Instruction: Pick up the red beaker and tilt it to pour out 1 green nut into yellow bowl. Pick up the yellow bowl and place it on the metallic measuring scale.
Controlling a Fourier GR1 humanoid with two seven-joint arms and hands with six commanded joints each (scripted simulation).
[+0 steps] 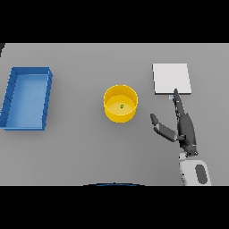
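The right robot hand (pixel 185 129) lies released — fingers straight — to the right of the round yellow bowl (pixel 120 103), holding one small green nut (pixel 121 106), and in front of the flat metallic measuring scale (pixel 171 78).

Matt grey worktop (pixel 89 152), smooth and even. Yellow bowl (pixel 120 103): smooth, plastic-like, faint sheen on the inner floor. Blue tray (pixel 26 98): smooth, matt plastic look. Measuring scale (pixel 171 78): flat, pale, satin metallic plate. Robot hand (pixel 183 127): dark, matt finish.

Bare table lies between the right hand (pixel 184 127) and the yellow bowl (pixel 120 103) to its left. The measuring scale (pixel 171 78) sits just beyond its fingertips.
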